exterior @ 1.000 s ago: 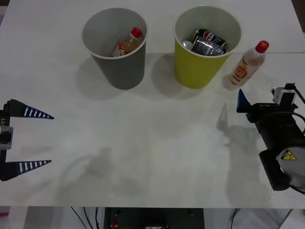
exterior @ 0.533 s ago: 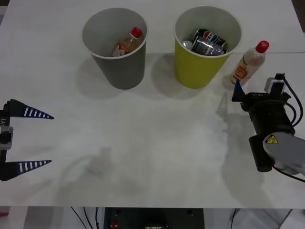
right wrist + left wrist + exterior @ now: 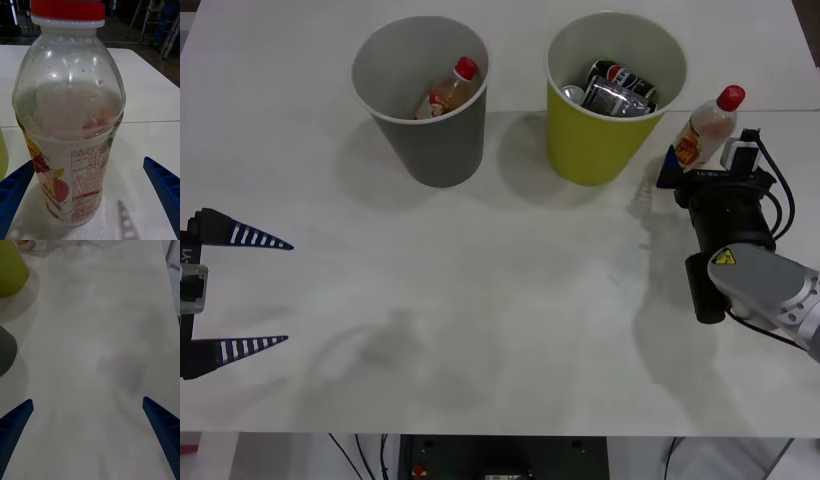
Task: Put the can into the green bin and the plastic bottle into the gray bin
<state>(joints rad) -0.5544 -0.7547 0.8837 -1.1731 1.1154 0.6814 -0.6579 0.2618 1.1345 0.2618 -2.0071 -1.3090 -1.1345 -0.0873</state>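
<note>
Bottle (image 3: 69, 123) w/ red cap stands upright on the table (image 3: 510, 300), just right of the green bin (image 3: 612, 95), and my right gripper (image 3: 90, 195) sits at it w/ blue fingers spread wide, one each side, not touching. Gray bin (image 3: 425, 100) already holds a darker red-capped bottle (image 3: 448, 90), green one has cans (image 3: 615, 88). Left gripper (image 3: 250, 292) idles released at the table's near-left edge.

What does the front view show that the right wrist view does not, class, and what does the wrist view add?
Front only: the gray bin holding an amber bottle, cans inside the green bin, and the left gripper open at the near left.
Wrist only: label print and both open fingers flanking the bottle.
Both: the plastic bottle upright, with the right gripper at it.
</note>
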